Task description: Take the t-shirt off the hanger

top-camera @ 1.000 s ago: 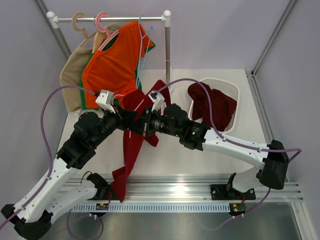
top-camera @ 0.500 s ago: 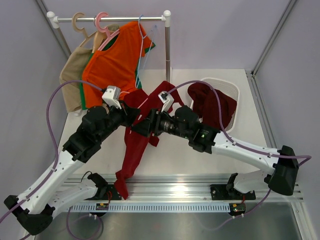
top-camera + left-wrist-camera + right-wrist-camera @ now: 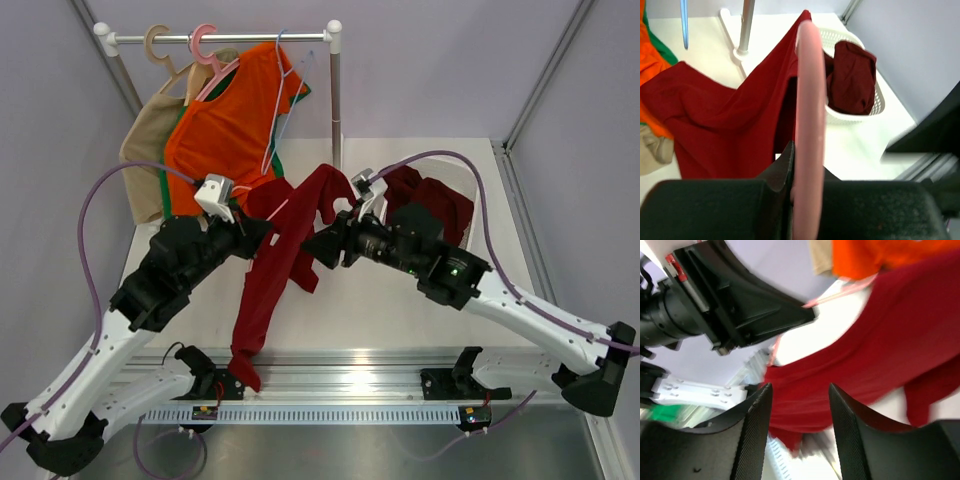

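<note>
The crimson t-shirt (image 3: 272, 275) hangs limp from the thin light-pink hanger (image 3: 288, 208) above the table, its tail reaching the front rail. My left gripper (image 3: 255, 232) is shut on the hanger. In the left wrist view the pink bar (image 3: 810, 110) runs up between the pinched jaws of that gripper (image 3: 807, 165), with the t-shirt (image 3: 730, 115) draped behind. My right gripper (image 3: 314, 249) stands open just right of the cloth. In the right wrist view it (image 3: 800, 390) has nothing between its fingers, and the t-shirt (image 3: 865, 355) lies beyond them.
A clothes rack (image 3: 335, 90) at the back carries an orange shirt (image 3: 230, 120), a beige garment (image 3: 145, 150) and a pale blue hanger (image 3: 285, 80). A white basket (image 3: 472, 190) at back right holds a maroon garment (image 3: 435, 205). The front rail (image 3: 380, 380) edges the table.
My right gripper has opened, let go of the cloth and drawn back to the right. The t-shirt's upper part has shifted right. My left gripper stays shut on the hanger.
</note>
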